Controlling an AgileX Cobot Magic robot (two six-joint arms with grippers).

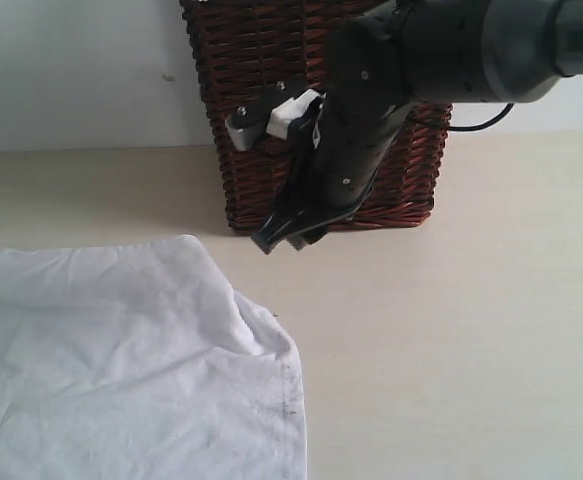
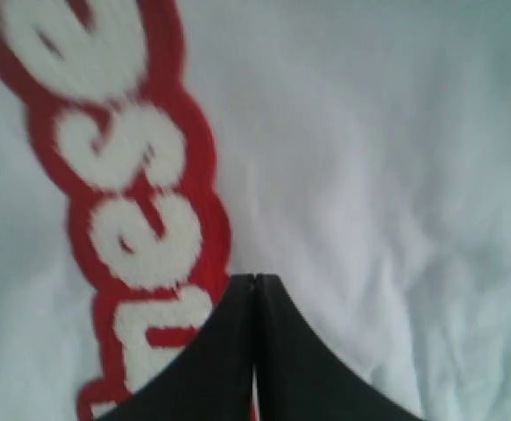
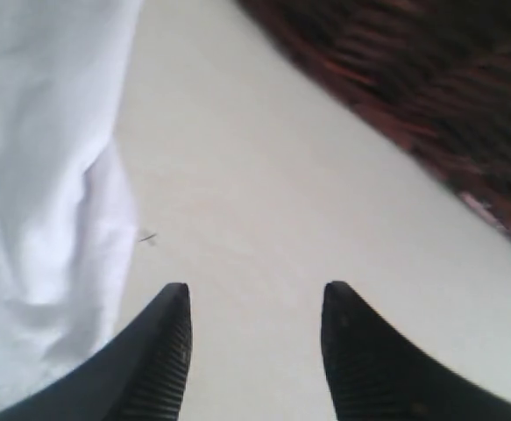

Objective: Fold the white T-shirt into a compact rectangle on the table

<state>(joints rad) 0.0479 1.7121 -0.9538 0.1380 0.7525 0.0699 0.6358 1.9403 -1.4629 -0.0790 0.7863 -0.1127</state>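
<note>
Showing, in the exterior view, the white T-shirt (image 1: 121,370) spread unfolded at the near left of the table (image 1: 471,350), wide bare surface to its right, and the right gripper (image 1: 281,238) hanging just past its far edge, before the wicker basket (image 1: 261,130). Left wrist view: the left gripper (image 2: 255,282) sits over the chest beside the red lettering (image 2: 141,219), jaws pressed together, no cloth visibly pinched. Right wrist view: jaws stand apart and empty above bare table beside the shirt's edge; the fold seems not yet begun, and the next move likely calls for lowering onto that edge to pinch it.
</note>
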